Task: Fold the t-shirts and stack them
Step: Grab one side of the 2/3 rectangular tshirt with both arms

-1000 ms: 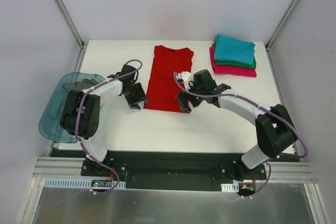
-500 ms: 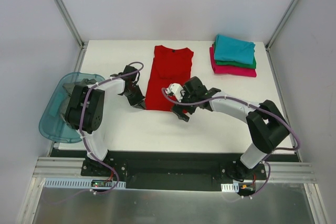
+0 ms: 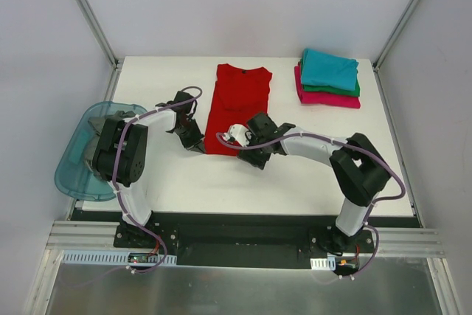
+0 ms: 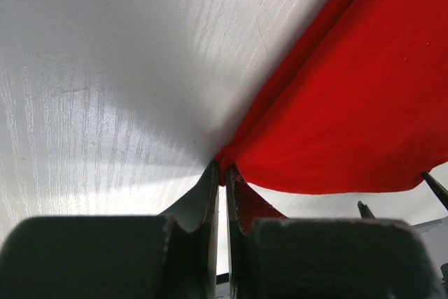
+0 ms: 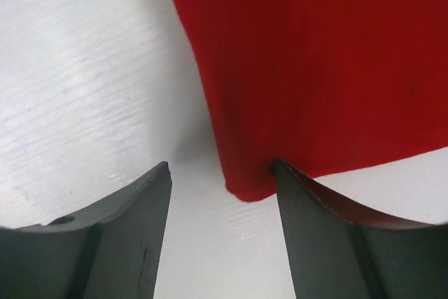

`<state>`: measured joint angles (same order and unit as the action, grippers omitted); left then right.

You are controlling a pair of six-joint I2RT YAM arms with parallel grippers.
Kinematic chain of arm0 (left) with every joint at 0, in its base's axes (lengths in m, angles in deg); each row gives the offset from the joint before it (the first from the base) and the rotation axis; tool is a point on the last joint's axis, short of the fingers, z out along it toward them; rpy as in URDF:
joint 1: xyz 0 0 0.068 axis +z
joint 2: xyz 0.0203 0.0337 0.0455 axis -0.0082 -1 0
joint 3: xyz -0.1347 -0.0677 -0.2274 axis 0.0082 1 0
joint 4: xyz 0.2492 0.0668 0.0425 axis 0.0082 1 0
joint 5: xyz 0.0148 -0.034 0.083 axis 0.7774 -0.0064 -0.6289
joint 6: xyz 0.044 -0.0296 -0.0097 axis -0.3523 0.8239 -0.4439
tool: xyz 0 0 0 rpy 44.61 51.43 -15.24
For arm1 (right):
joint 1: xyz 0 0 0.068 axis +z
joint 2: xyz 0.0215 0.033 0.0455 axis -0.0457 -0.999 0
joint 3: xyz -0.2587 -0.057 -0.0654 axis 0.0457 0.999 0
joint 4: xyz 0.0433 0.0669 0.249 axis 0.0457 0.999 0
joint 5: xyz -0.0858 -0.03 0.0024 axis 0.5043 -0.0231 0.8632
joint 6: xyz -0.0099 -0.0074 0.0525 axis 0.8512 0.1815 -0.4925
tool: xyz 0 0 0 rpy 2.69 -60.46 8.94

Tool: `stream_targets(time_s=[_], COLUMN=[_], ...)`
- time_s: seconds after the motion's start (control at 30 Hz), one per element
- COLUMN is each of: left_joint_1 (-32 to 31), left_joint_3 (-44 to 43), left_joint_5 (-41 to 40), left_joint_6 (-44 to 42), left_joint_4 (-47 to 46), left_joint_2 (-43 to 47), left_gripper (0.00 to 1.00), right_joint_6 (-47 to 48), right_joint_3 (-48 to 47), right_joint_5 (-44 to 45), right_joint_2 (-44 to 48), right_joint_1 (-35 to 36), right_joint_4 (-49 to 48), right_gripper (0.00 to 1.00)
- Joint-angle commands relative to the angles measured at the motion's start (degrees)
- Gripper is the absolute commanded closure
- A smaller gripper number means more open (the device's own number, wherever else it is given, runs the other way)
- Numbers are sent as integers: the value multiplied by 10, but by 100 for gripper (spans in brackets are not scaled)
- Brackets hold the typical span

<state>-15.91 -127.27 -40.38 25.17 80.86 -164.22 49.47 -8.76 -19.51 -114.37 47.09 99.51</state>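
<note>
Left arm [image 3: 147, 119] and right arm [image 3: 317, 145]: white links, black joints, purple cables.

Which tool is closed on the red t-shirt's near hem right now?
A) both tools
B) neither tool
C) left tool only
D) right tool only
C: in its wrist view the left tool is pinched shut on a hem corner of the red t-shirt, while the right tool stands open astride the other corner, not yet gripping it.
</note>
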Motion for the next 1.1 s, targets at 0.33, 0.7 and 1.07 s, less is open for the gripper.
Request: stream_targets(time_s=[0.33,0.7,1.07], left_joint_1=[4,3,3], left_joint_3=[44,274,303], left_joint_5=[-51,-76,-122], left_joint_6=[17,45,86], left_joint_4=[-18,-20,204], left_joint_2=[41,312,715], left_gripper=[100,100,100], right_joint_6=[-11,-123,-384], right_joint_3=[-80,20,82], right_joint_5=[-30,-214,-352], right_joint_2=[-36,120,229], right_joint_1=[2,71,191], right_joint_4=[108,96,-37], right_gripper=[82,90,99])
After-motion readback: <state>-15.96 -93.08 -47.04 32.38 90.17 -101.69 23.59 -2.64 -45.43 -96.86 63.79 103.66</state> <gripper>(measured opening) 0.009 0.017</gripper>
